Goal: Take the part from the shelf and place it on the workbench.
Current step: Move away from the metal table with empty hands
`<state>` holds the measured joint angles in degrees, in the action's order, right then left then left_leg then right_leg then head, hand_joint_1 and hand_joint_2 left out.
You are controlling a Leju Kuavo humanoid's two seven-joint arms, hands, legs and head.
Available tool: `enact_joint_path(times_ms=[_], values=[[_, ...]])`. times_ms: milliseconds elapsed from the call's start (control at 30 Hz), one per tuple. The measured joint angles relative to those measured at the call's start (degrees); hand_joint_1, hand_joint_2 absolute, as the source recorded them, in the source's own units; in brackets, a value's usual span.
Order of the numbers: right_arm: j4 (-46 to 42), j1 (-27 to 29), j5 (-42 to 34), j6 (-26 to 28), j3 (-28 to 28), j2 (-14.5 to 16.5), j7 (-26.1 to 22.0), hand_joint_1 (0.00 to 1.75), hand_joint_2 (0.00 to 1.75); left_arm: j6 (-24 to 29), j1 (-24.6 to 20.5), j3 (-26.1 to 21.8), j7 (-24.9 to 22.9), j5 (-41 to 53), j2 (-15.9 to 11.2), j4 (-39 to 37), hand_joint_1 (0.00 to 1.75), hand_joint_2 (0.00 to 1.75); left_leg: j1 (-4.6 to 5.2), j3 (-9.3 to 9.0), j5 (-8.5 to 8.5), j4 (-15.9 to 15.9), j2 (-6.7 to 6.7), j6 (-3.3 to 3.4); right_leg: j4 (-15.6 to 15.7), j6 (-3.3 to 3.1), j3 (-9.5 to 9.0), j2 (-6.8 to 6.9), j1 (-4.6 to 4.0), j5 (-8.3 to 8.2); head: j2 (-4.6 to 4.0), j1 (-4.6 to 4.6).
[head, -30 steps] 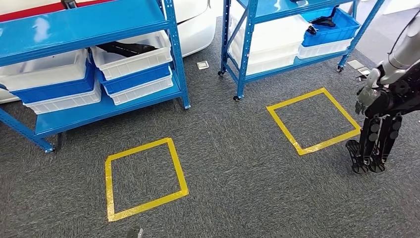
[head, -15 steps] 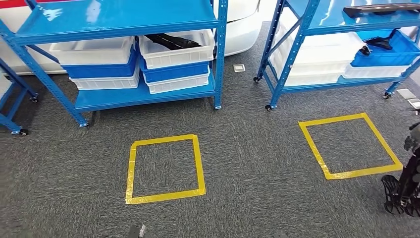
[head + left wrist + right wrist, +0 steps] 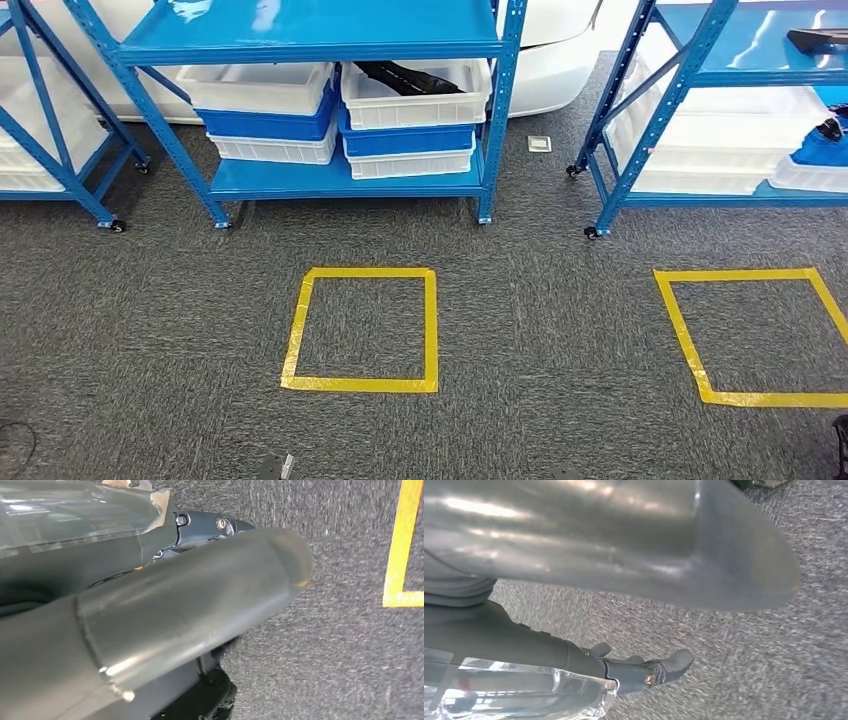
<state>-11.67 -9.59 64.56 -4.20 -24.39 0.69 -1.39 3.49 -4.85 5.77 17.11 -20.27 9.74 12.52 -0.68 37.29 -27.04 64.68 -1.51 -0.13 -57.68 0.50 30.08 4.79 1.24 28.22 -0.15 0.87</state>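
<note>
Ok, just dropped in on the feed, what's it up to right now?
Nothing is being handled at the moment. The robot faces a blue shelf stacked with white and blue bins; a black part lies in the upper white bin. A yellow taped square marks the carpet in front. The left hand and right hand hang over the carpet, holding nothing that can be seen. The part is not yet picked.

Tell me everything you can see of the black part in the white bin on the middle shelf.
The black part is a long, narrow, dark piece, plastic by the look of it, lying at a slant in the top white bin. That bin sits on a blue bin, itself on another white one, on the lower level of the blue shelf. The level above hides its far end. Nothing else touches it.
</note>
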Motion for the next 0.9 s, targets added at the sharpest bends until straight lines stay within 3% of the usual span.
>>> enact_joint_path(times_ms=[33, 100, 167, 200, 267, 333, 367, 400, 433, 500, 533, 600, 667, 733, 800, 867, 900], values=[[0.0, -0.04, 0.01, 0.0, 0.0, 0.02, -0.01, 0.0, 0.0, -0.01, -0.04, 0.0, 0.01, 0.02, -0.01, 0.04, 0.0, 0.0, 0.17, -1.81, 1.14, -3.41, -0.97, 0.28, 0.01, 0.27, -0.2, 0.56, -0.24, 0.21, 0.0, -0.06], [0.0, -0.15, 0.01, 0.0, -0.01, 0.02, -0.01, 0.0, 0.0, -0.05, -0.12, 0.0, 0.02, 0.04, 0.02, 0.1, 0.0, 0.0, 0.71, -3.12, 1.42, -6.05, -1.89, 0.91, 0.13, 0.9, -0.5, 1.49, -0.55, 0.5, 0.0, -0.15], [-0.02, -0.34, 0.02, 0.0, -0.02, 0.05, -0.01, 0.0, 0.0, -0.07, -0.13, 0.0, 0.03, 0.05, 0.01, 0.11, 0.0, 0.0, 0.99, -3.17, 1.58, -6.37, -0.64, 1.65, 0.44, 1.57, -0.97, 2.48, -0.68, 0.61, 0.0, -0.15], [-0.07, -0.44, 0.04, 0.0, -0.02, 0.07, -0.02, 0.0, 0.0, -0.07, -0.09, -0.01, 0.03, 0.05, -0.01, 0.12, 0.0, 0.0, 0.94, -3.43, 1.8, -6.83, 0.0, 2.05, 0.32, 1.87, -1.14, 2.12, -0.63, 0.88, 0.0, -0.19], [-0.14, -0.51, 0.08, -0.01, -0.03, 0.15, -0.07, 0.0, 0.0, -0.07, -0.16, -0.02, 0.04, 0.06, 0.03, 0.13, 0.0, 0.0, 0.59, -4.0, 2.35, -7.69, 1.23, 2.82, -2.87, 2.01, 0.06, -0.69, -0.42, 2.73, 0.01, -0.35], [-0.14, -0.26, 0.1, -0.02, -0.06, 0.13, -0.08, 0.0, 0.0, -0.08, -0.24, -0.03, 0.05, 0.06, 0.13, 0.14, 0.0, 0.0, 0.46, -4.01, 2.59, -7.86, 2.77, 3.18, -10.51, 1.82, 3.94, -3.71, -0.15, 5.69, 0.01, -0.55], [-0.13, -0.06, 0.14, -0.02, -0.1, 0.06, -0.07, 0.0, 0.0, -0.07, -0.2, -0.03, 0.05, 0.07, 0.17, 0.14, 0.0, 0.0, 0.48, -3.96, 2.61, -7.84, 3.7, 3.22, -13.83, 1.94, 5.82, -4.26, -0.12, 6.59, 0.01, -0.61], [-0.11, 0.12, 0.19, -0.02, -0.14, -0.02, -0.05, 0.0, 0.0, -0.02, -0.12, -0.03, 0.05, 0.1, 0.17, 0.14, 0.0, 0.0, 0.49, -3.97, 2.6, -7.81, 4.64, 3.22, -15.09, 2.29, 6.8, -4.48, -0.11, 6.48, 0.01, -0.62], [-0.11, 0.22, 0.22, -0.02, -0.19, -0.06, -0.05, 0.0, 0.0, 0.03, -0.06, -0.04, 0.04, 0.15, 0.16, 0.14, 0.0, 0.0, 0.48, -3.99, 2.6, -7.76, 5.5, 3.2, -14.08, 2.78, 6.68, -4.64, -0.09, 5.46, 0.0, -0.65], [-0.11, 0.21, 0.23, -0.03, -0.25, -0.13, -0.16, 0.0, 0.0, 0.11, -0.02, -0.04, 0.03, 0.27, 0.19, 0.14, 0.0, 0.0, 0.46, -4.04, 2.54, -7.56, 7.05, 3.06, -6.88, 3.74, 3.91, -5.78, 0.2, 1.82, 0.0, -0.67], [-0.1, 0.17, 0.12, -0.05, -0.29, -0.15, -0.3, 0.0, 0.0, 0.11, -0.01, -0.04, 0.01, 0.31, 0.19, 0.14, 0.0, 0.0, 0.54, -4.02, 2.43, -7.39, 7.67, 2.85, -3.37, 3.78, 2.55, -6.54, 0.27, 0.42, 0.0, -0.7], [-0.08, -0.03, -0.15, -0.1, -0.48, -0.17, -0.62, 0.0, 0.0, 0.11, 0.06, -0.05, -0.03, 0.39, 0.17, 0.14, 0.0, 0.0, 0.63, -3.81, 2.23, -7.17, 8.48, 2.18, 0.4, 2.96, 1.17, -7.51, 0.22, -0.79, 0.0, -0.72], [-0.07, -0.27, -0.28, -0.13, -0.72, -0.09, -0.83, 0.0, 0.0, 0.11, 0.24, -0.07, -0.05, 0.61, 0.1, 0.14, 0.0, 0.0, 0.53, -3.56, 2.21, -7.19, 8.77, 1.42, 0.49, 1.78, 1.03, -7.04, 0.11, -0.96, 0.0, -0.72], [-0.08, -0.32, -0.32, -0.13, -0.89, -0.01, -1.03, 0.0, 0.0, 0.11, 0.35, -0.07, -0.06, 0.83, 0.06, 0.14, 0.0, 0.0, 0.5, -2.92, 1.2, -5.81, 6.76, 0.85, 0.69, 0.85, 0.69, -6.54, 0.39, -1.27, 0.0, -0.56], [-0.09, -0.14, -0.35, -0.13, -1.09, -0.05, -1.14, 0.0, 0.0, 0.1, 0.19, -0.07, -0.06, 0.91, 0.04, 0.14, 0.0, 0.0, 0.44, -0.32, -2.08, -0.19, 3.6, 0.37, 0.82, 0.16, 0.52, -5.8, 0.42, -1.31, 0.0, -0.21], [-0.09, 0.14, -0.37, -0.13, -1.33, -0.14, -1.16, 0.0, 0.0, 0.09, 0.04, -0.07, -0.06, 0.92, 0.03, 0.14, 0.0, 0.0, 0.12, 3.43, -5.32, 7.27, 2.26, -0.1, 0.81, -0.11, 0.5, -4.95, 0.22, -1.16, 0.0, -0.04], [-0.09, 0.22, -0.36, -0.13, -1.42, -0.17, -1.16, 0.0, 0.0, 0.07, 0.04, -0.07, -0.06, 0.92, 0.02, 0.14, 0.0, 0.0, -0.05, 4.48, -5.62, 9.17, 2.05, -0.27, 0.79, -0.14, 0.5, -4.59, 0.16, -1.11, 0.0, -0.03]])
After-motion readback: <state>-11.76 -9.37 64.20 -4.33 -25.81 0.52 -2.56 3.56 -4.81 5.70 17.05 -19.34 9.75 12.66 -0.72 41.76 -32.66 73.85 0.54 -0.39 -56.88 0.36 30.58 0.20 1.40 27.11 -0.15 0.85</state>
